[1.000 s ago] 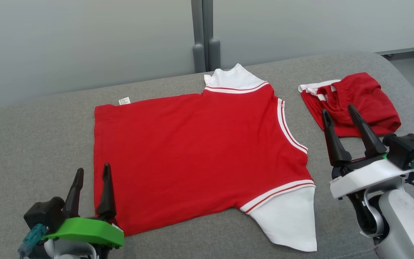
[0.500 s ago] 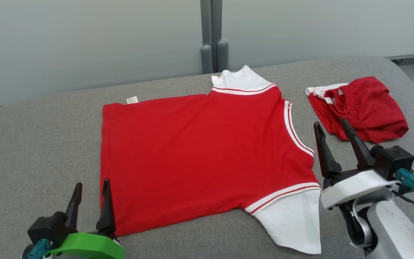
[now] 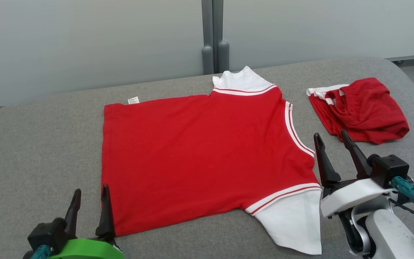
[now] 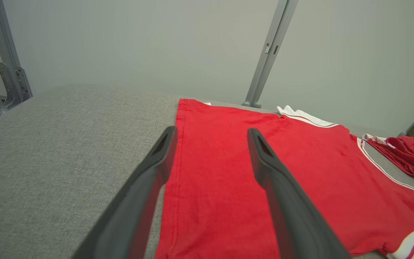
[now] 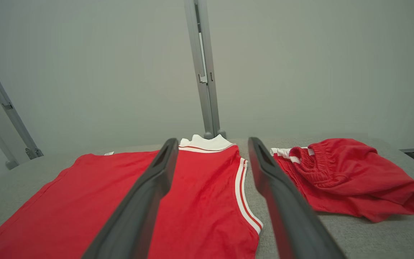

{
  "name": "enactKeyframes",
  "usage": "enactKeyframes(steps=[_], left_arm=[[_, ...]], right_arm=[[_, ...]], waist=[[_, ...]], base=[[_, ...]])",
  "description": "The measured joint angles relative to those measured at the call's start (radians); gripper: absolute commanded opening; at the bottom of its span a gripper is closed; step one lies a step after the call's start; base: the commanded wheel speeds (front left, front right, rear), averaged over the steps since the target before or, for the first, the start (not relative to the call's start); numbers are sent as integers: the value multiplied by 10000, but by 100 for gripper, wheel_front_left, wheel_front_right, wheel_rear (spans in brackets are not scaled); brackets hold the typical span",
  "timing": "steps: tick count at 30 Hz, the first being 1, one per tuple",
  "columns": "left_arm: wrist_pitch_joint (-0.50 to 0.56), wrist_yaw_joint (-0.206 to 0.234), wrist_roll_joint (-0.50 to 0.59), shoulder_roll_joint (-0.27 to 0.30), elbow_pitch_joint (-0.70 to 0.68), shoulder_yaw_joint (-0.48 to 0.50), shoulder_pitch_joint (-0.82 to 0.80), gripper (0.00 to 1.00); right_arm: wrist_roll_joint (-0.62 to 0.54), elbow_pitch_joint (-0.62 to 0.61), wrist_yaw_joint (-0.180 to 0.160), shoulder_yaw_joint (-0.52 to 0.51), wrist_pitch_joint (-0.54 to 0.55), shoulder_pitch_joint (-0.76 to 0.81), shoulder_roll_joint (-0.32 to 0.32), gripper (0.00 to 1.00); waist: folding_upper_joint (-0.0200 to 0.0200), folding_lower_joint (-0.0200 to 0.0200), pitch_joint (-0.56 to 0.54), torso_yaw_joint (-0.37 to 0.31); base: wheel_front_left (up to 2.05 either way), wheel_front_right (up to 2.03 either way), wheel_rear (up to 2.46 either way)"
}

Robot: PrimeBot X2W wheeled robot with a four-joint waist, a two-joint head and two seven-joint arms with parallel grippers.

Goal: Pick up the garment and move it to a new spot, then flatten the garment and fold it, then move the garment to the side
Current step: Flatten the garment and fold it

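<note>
Nearest the camera, the left gripper sits low at the front edge with its two dark fingers spread apart and nothing between them. In the left wrist view the left gripper straddles the stitched hem: one finger over bare grey cloth, the other over red fabric. Whether either tip touches the cloth is hard to tell from here.

Over on the right, the right gripper is spread wide too and holds nothing. It stands just beside the striped neckline edge, between the two garments (its own wrist camera shows the right gripper framing that white-and-red trim neatly).

Now the main item: the red short-sleeved T-shirt with white sleeves lies spread flat in the middle of the grey fabric-covered table, turned sideways, hem toward the left and neckline toward the right. Its near white sleeve fans out toward the front edge, just left of the right arm's white wrist housing.

Further back, the far white sleeve pokes out past the shirt's back edge, and a small white care label peeks out at the far hem corner.

At the far right, a rumpled pair of red shorts with white trim lies apart from the shirt, just beyond the right fingers.

Behind it all, a grey upright post splits the pale wall panels.
</note>
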Motion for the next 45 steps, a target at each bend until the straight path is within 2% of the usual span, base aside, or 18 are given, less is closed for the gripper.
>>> enactKeyframes(steps=[18, 26, 34, 41, 45], left_arm=[[0, 0, 81, -59, -23, -61, 197, 100], [359, -6, -188, -79, 489, -299, 584, 100], [637, -12, -291, -92, 694, -368, 784, 100], [633, -12, -360, -96, 669, -328, 779, 100], [633, -61, -360, -96, 671, -336, 759, 100]], right_arm=[[-111, 63, 19, -113, 0, 17, 180, 100], [-15, 610, 284, 38, 0, 801, 155, 100], [1275, 1012, 729, -36, 111, 2141, 500, 100], [1801, 1613, 1158, 198, 420, 2887, 646, 100], [1942, 1893, 1281, 261, 472, 2886, 865, 100]], waist=[[0, 0, -7, 13], [0, 0, 27, 43], [0, 0, 239, 128], [0, 0, 554, 157], [0, 0, 703, 126]], base=[[0, 0, 0], [0, 0, 0], [0, 0, 0], [0, 0, 0], [0, 0, 0]])
